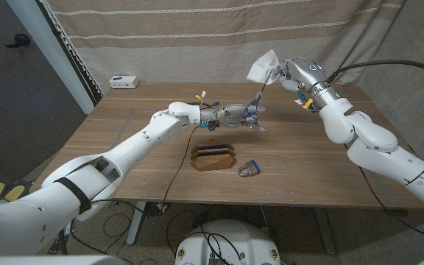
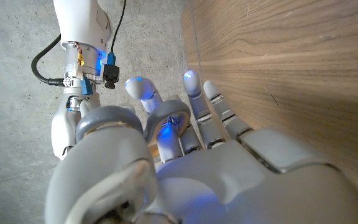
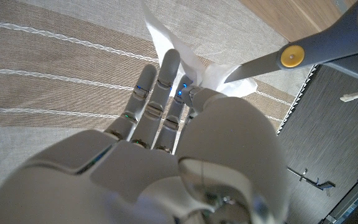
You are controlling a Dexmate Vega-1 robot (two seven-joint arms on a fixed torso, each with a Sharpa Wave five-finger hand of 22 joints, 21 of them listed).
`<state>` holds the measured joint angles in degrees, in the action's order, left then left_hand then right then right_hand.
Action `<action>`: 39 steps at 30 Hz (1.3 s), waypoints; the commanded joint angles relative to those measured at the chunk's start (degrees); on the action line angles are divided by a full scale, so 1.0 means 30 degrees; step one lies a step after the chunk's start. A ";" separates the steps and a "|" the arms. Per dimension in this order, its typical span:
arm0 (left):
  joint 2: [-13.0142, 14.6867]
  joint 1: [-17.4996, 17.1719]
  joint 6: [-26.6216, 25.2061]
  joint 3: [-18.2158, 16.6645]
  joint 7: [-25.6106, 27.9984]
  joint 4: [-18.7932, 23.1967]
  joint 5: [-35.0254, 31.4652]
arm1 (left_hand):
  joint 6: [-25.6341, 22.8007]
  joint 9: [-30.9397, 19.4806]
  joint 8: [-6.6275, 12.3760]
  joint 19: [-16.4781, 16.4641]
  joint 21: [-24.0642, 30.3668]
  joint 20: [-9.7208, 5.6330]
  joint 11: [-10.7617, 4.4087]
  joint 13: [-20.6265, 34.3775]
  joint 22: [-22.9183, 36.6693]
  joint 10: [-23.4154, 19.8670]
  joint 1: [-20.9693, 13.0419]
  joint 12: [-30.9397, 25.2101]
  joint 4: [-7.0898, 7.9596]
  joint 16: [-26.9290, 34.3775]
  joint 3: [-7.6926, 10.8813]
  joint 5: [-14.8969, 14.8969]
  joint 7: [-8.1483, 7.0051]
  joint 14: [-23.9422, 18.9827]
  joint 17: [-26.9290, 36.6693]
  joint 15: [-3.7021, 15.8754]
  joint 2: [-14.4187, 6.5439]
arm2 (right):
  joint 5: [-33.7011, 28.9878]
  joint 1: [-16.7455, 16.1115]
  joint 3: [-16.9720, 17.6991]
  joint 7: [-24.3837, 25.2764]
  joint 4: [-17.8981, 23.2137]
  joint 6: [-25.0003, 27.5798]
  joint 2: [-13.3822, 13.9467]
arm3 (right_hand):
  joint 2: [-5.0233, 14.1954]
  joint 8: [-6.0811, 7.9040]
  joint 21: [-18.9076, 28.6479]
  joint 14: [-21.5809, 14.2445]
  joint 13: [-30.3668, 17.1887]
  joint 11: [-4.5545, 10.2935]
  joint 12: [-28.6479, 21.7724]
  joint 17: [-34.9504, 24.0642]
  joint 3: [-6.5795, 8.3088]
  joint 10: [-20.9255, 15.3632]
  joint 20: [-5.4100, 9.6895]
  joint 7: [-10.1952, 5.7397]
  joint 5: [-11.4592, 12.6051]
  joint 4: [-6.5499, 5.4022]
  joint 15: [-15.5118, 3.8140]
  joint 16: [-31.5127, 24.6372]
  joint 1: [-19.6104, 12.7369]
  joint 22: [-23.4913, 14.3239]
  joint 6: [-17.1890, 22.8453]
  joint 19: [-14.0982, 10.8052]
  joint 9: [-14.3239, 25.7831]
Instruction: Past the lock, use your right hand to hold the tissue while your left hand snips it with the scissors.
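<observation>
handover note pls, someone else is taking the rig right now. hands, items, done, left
Right hand: raised above the table's far side, holding the tissue up.
Left hand: holds the scissors, blades angled up, tips at the tissue's lower edge.
Lock sits on the table near the front edge, beside a wooden holder.
Done: both items picked up, scissors brought to the tissue.
Left: the snip; no cut visible yet.

A wooden table [image 1: 153, 158] is set on a grey concrete floor [image 2: 17, 112]. Behind it a beige curtain [image 1: 197, 37] with pale horizontal stripes is hung. At the left a dark door [image 1: 9, 66] with a lever handle is seen
</observation>
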<state>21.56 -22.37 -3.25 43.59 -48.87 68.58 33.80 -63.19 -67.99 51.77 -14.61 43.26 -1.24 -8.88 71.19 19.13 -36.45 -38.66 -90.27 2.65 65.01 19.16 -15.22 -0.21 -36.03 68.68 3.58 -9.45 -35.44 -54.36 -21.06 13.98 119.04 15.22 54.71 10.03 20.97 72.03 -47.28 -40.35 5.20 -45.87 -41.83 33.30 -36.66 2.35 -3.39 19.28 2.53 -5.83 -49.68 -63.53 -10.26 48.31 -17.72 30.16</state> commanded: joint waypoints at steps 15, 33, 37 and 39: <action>-0.1437 0.0541 0.0326 -0.0562 -0.2575 -0.3195 0.1395 | 0.2801 0.1374 -0.0087 0.0262 0.0407 -0.0044 -0.0825 0.0048 -0.0107 -0.1149 0.0210 -0.0041 0.1454 -0.0061 0.2855 -0.0009 -0.0580 -0.0396 0.0426 0.2799 0.0324 | -0.0386 -0.0095 0.0059 -0.0215 0.0278 0.0395 0.0195 | 0.0157 -0.0202 -0.0029 -0.0264 -0.2914 0.0724 -0.0053 -0.0110 0.0095 -0.1091 0.1448 -0.0031 -0.0100 0.0213 -0.2489 0.0131 0.0120 -0.0102 0.0090 -0.0274 -0.0070; -0.1402 0.0274 0.0034 -0.0990 -0.2852 -0.3309 0.1861 | 0.2078 0.2826 -0.0401 0.0315 0.0743 -0.0122 -0.0801 0.0049 -0.0192 -0.1518 0.0159 -0.0024 0.1019 -0.0009 0.3723 0.0391 -0.0347 -0.0439 0.0354 0.2797 0.0647 | -0.0655 -0.0118 -0.0146 0.0128 0.0083 0.0230 0.0141 | 0.0173 -0.0279 -0.0030 -0.0300 -0.3028 0.0758 0.0090 -0.0171 0.0126 -0.0970 0.1478 -0.0139 -0.0145 0.0266 -0.2489 0.0227 0.0214 -0.0112 0.0036 -0.0318 -0.0030; -0.1430 0.0255 0.0028 -0.0977 -0.2868 -0.3279 0.1853 | 0.1931 0.3160 -0.0497 0.0331 0.0805 -0.0116 -0.0794 0.0050 -0.0217 -0.1517 0.0176 -0.0019 0.0952 -0.0024 0.3886 0.0472 -0.0265 -0.0456 0.0332 0.2796 0.0713 | -0.0850 -0.0215 -0.0162 0.0613 -0.0026 0.0009 0.0100 | 0.0203 -0.0835 -0.0018 -0.0036 -0.2321 0.1349 0.0573 0.0483 0.0044 -0.1067 0.1581 -0.0659 -0.0307 0.0230 -0.2515 0.0898 0.0337 -0.0114 -0.0749 -0.0279 -0.0278; -0.1462 0.0301 0.0030 -0.0935 -0.2942 -0.3345 0.1820 | 0.1928 0.3189 -0.0495 0.0346 0.0824 -0.0117 -0.0805 0.0049 -0.0225 -0.1542 0.0191 -0.0024 0.0938 -0.0022 0.3941 0.0498 -0.0248 -0.0464 0.0339 0.2796 0.0731 | -0.1014 -0.0269 -0.0169 0.0937 -0.0099 -0.0026 0.0027 | -0.0105 -0.1263 -0.0093 0.0123 -0.1761 0.1427 0.1037 0.1365 0.0014 -0.0656 0.1734 -0.0891 -0.0497 0.0591 -0.2544 0.1829 0.0302 -0.0076 -0.1243 -0.0066 -0.0524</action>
<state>17.40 -21.38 -3.04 40.81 -57.11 58.86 39.18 -62.99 -58.62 50.42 -13.84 45.20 -1.60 -7.95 71.34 18.34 -37.39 -37.89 -90.23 0.81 64.85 25.69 -13.94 -0.40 -36.86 69.48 3.38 -7.97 -37.32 -54.57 -21.41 13.64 119.53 16.32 55.35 10.26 18.49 72.04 -47.54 -40.41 5.58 -44.14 -40.14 33.38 -36.30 2.35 -5.38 18.42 3.24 -5.77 -46.74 -62.70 -10.50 46.29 -18.13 29.21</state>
